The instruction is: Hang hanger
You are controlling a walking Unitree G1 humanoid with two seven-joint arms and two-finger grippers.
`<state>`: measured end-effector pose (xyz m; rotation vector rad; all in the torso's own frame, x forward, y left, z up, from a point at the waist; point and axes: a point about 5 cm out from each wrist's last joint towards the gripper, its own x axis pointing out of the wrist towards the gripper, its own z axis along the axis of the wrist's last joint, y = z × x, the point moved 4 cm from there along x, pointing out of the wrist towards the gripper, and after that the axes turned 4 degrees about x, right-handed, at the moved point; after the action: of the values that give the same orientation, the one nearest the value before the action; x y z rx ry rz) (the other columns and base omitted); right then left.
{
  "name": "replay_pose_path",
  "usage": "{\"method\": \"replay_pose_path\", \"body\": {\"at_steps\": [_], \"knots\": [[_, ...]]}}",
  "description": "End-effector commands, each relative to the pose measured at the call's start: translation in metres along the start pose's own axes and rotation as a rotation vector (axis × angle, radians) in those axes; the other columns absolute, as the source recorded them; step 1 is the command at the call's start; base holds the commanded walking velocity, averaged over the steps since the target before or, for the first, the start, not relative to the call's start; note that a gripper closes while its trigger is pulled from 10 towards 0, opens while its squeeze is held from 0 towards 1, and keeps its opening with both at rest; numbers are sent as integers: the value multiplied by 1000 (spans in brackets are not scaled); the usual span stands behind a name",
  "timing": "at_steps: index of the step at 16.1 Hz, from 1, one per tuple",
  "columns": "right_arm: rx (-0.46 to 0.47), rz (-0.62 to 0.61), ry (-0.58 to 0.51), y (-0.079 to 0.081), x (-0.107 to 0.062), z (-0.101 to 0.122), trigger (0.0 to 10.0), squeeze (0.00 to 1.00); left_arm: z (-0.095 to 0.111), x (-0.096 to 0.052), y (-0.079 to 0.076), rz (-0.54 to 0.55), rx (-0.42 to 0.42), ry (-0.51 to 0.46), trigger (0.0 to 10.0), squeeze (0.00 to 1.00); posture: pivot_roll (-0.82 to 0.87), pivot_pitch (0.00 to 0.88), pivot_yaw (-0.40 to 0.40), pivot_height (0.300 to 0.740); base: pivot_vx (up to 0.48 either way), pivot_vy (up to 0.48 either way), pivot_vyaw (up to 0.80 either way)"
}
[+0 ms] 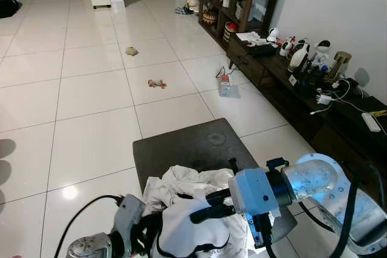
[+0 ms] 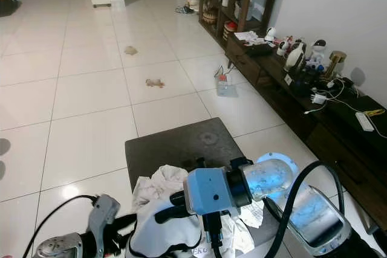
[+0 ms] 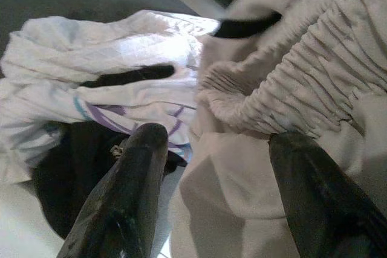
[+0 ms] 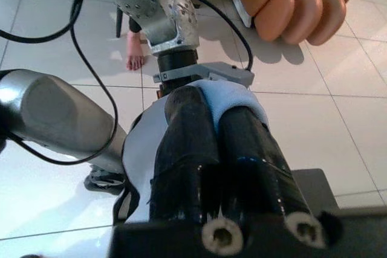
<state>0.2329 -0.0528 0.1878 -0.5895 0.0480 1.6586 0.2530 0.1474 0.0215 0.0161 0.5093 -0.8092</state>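
Right gripper (image 1: 202, 206) had its fingers pressed together on a white garment (image 1: 193, 228) held over the dark ottoman (image 1: 181, 143). Left gripper (image 3: 211, 191) stood spread open against the same cloth. Black trim (image 1: 181, 251) showed at the garment's lower edge.

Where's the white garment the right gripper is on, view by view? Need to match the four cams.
Left eye view: white garment bottom centre, on the dark stool, right gripper shut on it.
Right eye view: bottom centre.
Left wrist view: ribbed white cloth beyond the open left gripper.
Right wrist view: pale cloth at the fingertips.
Shared landmark: the dark stool under the clothes pile.
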Motion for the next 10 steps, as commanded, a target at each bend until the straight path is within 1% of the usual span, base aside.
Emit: {"method": "replay_pose_path", "body": {"at_steps": [1,3,4,5,6,8,9,10], "knots": [[-24,26,-27,1,-1,8,0,0,5,0,-4,-38,4,-12,10000,0,-21,106,-68,740,0,0,0],[-19,45,-23,3,-3,7,0,0,15,-2,-7,-79,10,-40,10000,0,-26,116,-70,740,0,0,0],[-14,44,-19,3,-4,5,0,0,18,-1,-12,-110,11,-47,10000,0,-26,119,-70,740,0,0,0],[-9,38,-19,2,-3,3,0,0,19,-1,-22,-162,3,-47,10000,0,-25,123,-69,740,0,0,0],[-6,34,-24,0,-2,3,0,0,19,-2,-32,-222,-3,-41,10000,0,-24,125,-69,740,0,0,0],[-11,27,-40,-2,0,5,0,0,14,-7,-48,-320,-8,-19,10000,0,-24,126,-69,740,0,0,0],[-14,29,-40,-3,0,5,0,0,13,-10,-52,-342,-12,-11,10000,0,-22,128,-69,740,0,0,0],[-15,40,-37,-2,0,5,0,0,11,-14,-51,-337,-5,4,10000,0,-20,129,-70,740,0,0,0]]}}
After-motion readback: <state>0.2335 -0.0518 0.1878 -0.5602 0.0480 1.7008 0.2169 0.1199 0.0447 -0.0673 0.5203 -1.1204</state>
